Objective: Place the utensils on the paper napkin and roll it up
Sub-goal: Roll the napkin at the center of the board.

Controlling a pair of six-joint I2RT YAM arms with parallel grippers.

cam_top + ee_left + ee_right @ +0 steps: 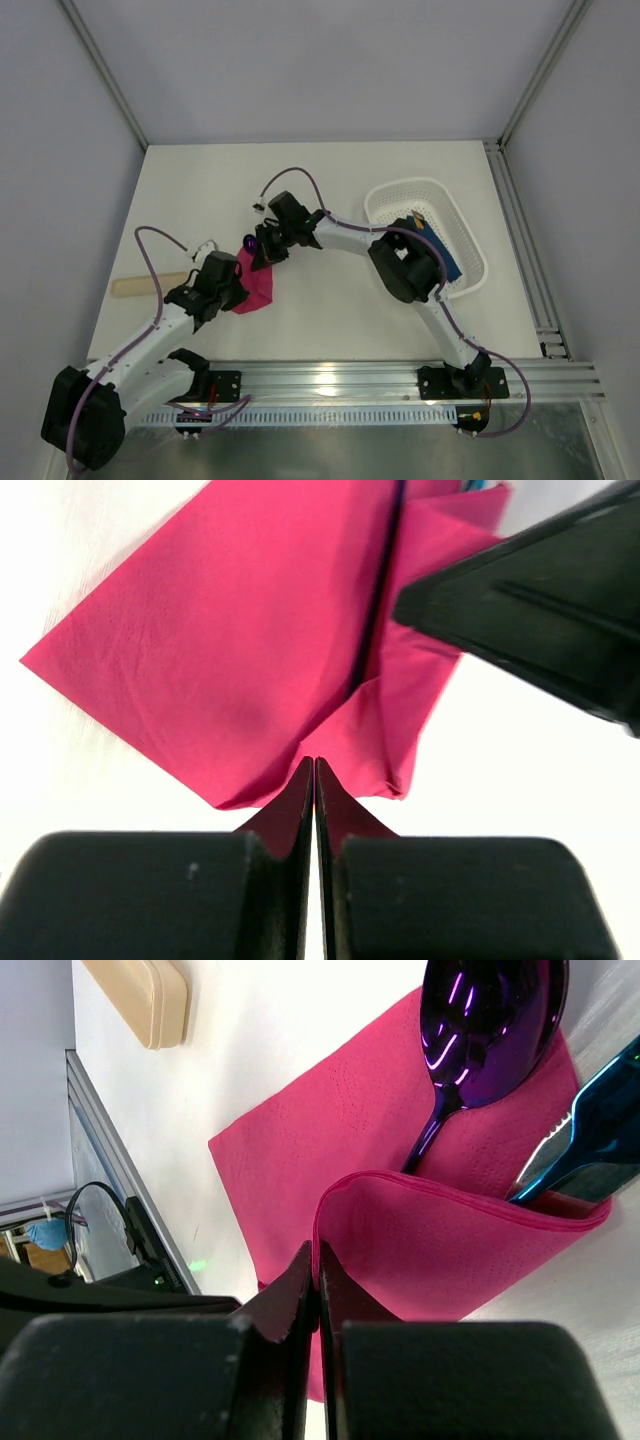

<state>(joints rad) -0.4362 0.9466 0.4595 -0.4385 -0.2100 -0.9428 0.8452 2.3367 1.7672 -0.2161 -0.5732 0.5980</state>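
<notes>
Table: white top, pale walls on three sides, metal rail along the near edge.

Paper napkin: magenta, left of centre on the table, between my two wrists. One flap is folded over, forming a pocket that stands curled up off the sheet.

Utensils: three show, all lying on the napkin with their handles going under the folded flap.
- Spoon: glossy purple. The bowl pokes out past the far edge of the napkin.
- Second piece: shiny blue-teal, just beside the spoon and also tucked into the pocket.
- Third piece: silver knife with a toothed edge, under the blue-teal one.
- Left wrist view: a thin dark handle runs along the crease.

Left fingers: closed tip to tip at the near edge of the napkin. I cannot tell whether any paper is caught between them.

Right fingers: closed. The curled edge of the flap runs straight into the tips, so I read it as pinched there. My two sets of fingers are close to each other over the napkin.

Other items:
- Beige flat stick lies on the table to the left, apart from the napkin.
- White basket sits at the right.
- A blue strip is in the basket, partly hidden by my right arm.
</notes>
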